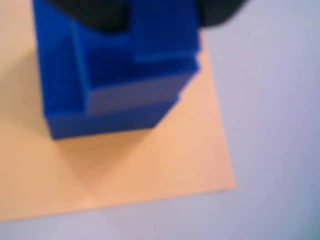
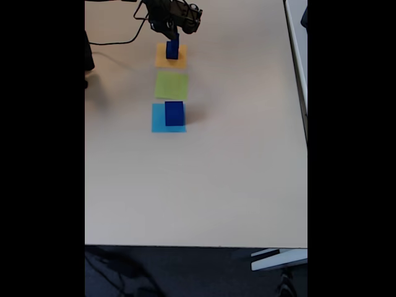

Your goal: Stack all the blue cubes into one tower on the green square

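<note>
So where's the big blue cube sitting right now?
In the fixed view the large blue cube sits on the right part of the light-blue square, nearest the camera in the row, with the bare green square just beyond it.

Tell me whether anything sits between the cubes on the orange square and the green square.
Nothing visible does. In the fixed view the green square lies bare just below the orange square, where the gripper is over the stacked blue cubes. Another blue cube stands beyond, on the light-blue square.

You see matt, smooth blue cubes (image 1: 115, 85) (likely plastic or foam) on a flat, matt orange paper square (image 1: 150, 170); the far green square (image 2: 171, 85) looks equally papery, the table (image 2: 204, 179) smooth.
</note>
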Tool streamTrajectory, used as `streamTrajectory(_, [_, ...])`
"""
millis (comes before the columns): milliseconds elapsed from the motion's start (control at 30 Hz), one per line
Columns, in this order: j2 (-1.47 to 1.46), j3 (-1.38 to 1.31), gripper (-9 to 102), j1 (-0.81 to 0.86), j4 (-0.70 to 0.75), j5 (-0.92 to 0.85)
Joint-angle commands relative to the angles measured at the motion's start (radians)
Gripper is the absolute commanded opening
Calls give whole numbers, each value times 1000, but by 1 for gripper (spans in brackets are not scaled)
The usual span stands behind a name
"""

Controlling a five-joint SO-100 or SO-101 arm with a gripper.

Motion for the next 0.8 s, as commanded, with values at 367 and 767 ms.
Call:
streamTrajectory(367, [44,-14,4,-2,-26,-8])
streamTrajectory(767, [32,-41,13,-8,-29,-9])
